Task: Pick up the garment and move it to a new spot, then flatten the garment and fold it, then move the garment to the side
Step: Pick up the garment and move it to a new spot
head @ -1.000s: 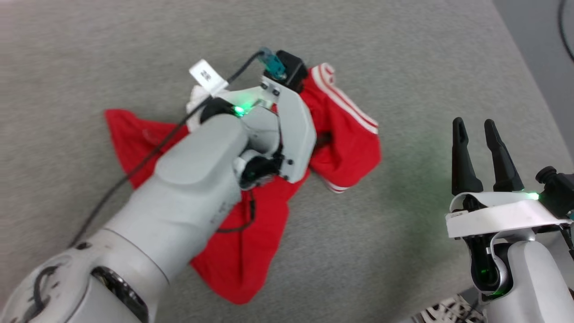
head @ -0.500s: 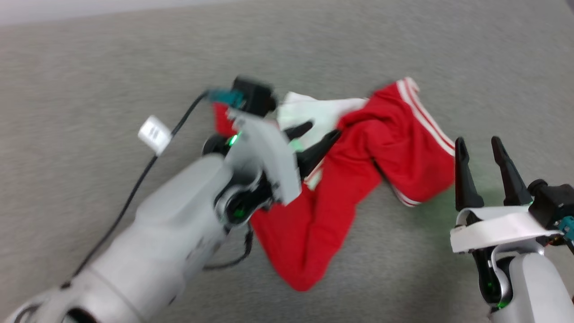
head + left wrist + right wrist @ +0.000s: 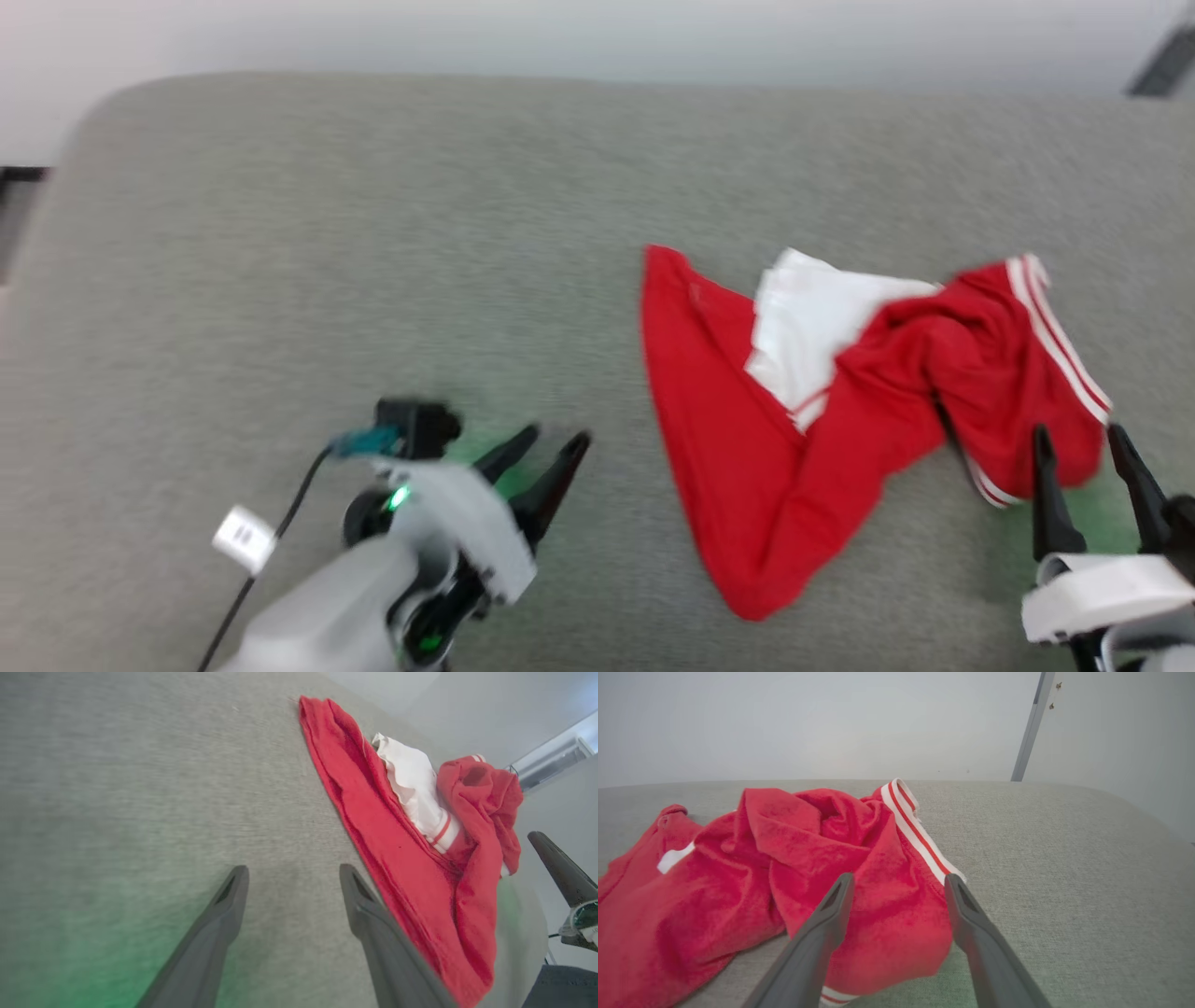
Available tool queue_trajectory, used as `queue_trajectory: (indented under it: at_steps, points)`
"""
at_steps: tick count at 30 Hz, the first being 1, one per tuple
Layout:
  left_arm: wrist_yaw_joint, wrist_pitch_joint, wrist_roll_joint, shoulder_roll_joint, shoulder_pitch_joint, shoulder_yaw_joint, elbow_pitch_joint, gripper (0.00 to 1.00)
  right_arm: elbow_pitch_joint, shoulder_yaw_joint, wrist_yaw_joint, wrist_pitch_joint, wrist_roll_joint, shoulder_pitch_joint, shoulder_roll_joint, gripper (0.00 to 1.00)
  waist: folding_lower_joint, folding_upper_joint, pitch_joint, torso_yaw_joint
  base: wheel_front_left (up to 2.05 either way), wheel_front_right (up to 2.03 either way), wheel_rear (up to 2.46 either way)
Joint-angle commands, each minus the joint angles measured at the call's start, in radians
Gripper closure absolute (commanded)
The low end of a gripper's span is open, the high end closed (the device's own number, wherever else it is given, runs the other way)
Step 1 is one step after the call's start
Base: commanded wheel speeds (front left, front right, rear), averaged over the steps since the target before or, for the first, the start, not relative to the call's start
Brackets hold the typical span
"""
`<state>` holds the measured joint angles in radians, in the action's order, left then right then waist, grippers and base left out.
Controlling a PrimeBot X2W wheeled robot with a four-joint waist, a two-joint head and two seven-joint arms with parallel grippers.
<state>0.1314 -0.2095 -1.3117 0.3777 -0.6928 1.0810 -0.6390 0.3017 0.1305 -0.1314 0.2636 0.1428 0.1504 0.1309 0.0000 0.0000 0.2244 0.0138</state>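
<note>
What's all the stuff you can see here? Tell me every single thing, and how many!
garment: one, red with a white sleeve and red-and-white striped trim, lying crumpled on the right part of the surface.
surface: one, grey and fuzzy, under everything.
wall: one, pale, behind the surface.
cable: one, black, running down at the lower left.
label: one, white, on the cable.
left tool: one, dark fingers open, over bare surface left of the garment.
right tool: one, dark fingers open, at the garment's right end.
</note>
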Motion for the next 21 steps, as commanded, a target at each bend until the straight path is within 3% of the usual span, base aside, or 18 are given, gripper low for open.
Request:
queue_trajectory:
  at_steps: [1, 4, 8, 9, 10, 11, 16, 21]
  points:
    - [-0.002, -0.020, -0.003, 0.013, 0.037, -0.006, -0.002, 0.00, -0.003, 0.011, 0.001, 0.001, 0.006, -0.026, 0.009, 0.00, 0.0000, 0.0000, -0.086, 0.099, 0.00, 0.00, 0.00]
    - [-0.002, -0.048, 0.039, 0.053, 0.087, -0.023, -0.031, 0.00, -0.005, 0.021, 0.001, 0.001, 0.025, -0.048, 0.019, 0.00, 0.0000, 0.0000, -0.098, 0.112, 0.00, 0.00, 0.00]
    - [-0.009, -0.056, 0.126, 0.063, 0.124, -0.104, -0.050, 0.00, -0.010, 0.043, 0.001, 0.001, 0.036, -0.068, 0.031, 0.00, 0.0000, 0.0000, -0.106, 0.122, 0.00, 0.00, 0.00]
    - [-0.017, -0.056, 0.169, 0.069, 0.149, -0.147, -0.047, 0.00, -0.013, 0.047, 0.001, 0.001, 0.039, -0.071, 0.034, 0.00, 0.0000, 0.0000, -0.108, 0.122, 0.00, 0.00, 0.00]
    - [-0.028, -0.054, 0.249, 0.068, 0.218, -0.248, -0.025, 0.00, -0.016, 0.055, 0.001, 0.001, 0.044, -0.083, 0.037, 0.00, 0.0000, 0.0000, -0.116, 0.121, 0.00, 0.00, 0.00]
    - [-0.028, -0.054, 0.249, 0.068, 0.218, -0.248, -0.025, 0.00, -0.016, 0.055, 0.001, 0.001, 0.044, -0.083, 0.037, 0.00, 0.0000, 0.0000, -0.116, 0.121, 0.00, 0.00, 0.00]
    - [-0.077, -0.055, 0.518, 0.057, 0.382, -0.516, 0.105, 0.00, -0.022, 0.063, 0.001, 0.001, 0.046, -0.103, 0.047, 0.00, 0.0000, 0.0000, -0.140, 0.106, 0.00, 0.00, 0.00]
    - [-0.068, -0.055, 0.742, 0.005, 0.545, -0.742, 0.257, 0.00, -0.032, 0.055, 0.001, 0.001, 0.047, -0.100, 0.047, 0.00, 0.0000, 0.0000, -0.161, 0.078, 0.00, 0.00, 0.00]
